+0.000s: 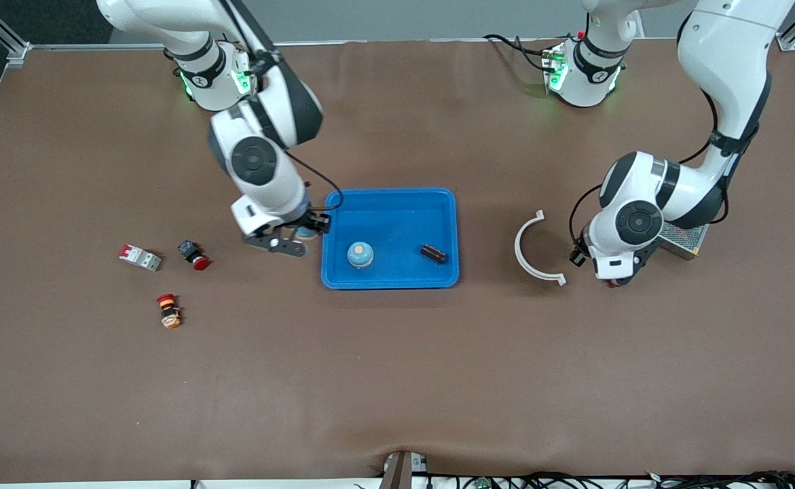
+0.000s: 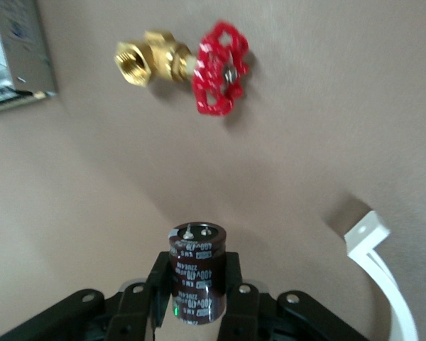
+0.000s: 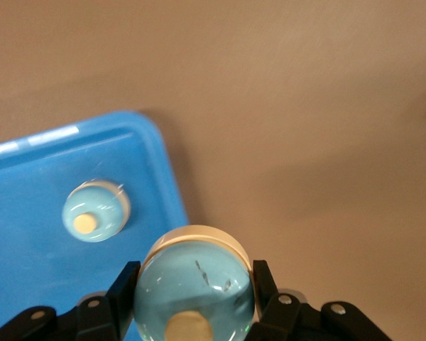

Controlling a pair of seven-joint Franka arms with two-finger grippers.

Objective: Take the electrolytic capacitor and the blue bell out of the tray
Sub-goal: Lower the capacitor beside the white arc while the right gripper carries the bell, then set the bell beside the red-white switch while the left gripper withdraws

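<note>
Over the table edge of the blue plastic tray (image 1: 390, 198), at the right arm's end of it, you have the right gripper (image 1: 307, 229) clenched on a pale blue dome-shaped bell (image 3: 195, 284) with a cream rim and a tan button, its two black fingers (image 3: 123, 288) pressed against the bell's sides. A second bell of the same pale blue (image 1: 360, 254) already sits inside the tray, and a dark brown cylindrical capacitor (image 1: 433, 254) lies on its side in the tray too, well apart from that bell and toward the left arm's end. Your left gripper (image 2: 197, 293) hangs above bare brown tabletop (image 1: 397, 380) near the left arm's end, grasping a dark brown cylindrical capacitor with white print (image 2: 197, 273) upright between its fingers (image 2: 233, 284). Below it on the table you can see a brass valve with a red handwheel (image 2: 192, 64), a curved white plastic clamp (image 1: 535, 247) and a silver metal box (image 1: 683, 238). Toward the right arm's end lie a white and red circuit breaker (image 1: 140, 257), a black switch with a red button (image 1: 193, 255) and, nearer the front camera, a red and orange push button (image 1: 168, 311).
</note>
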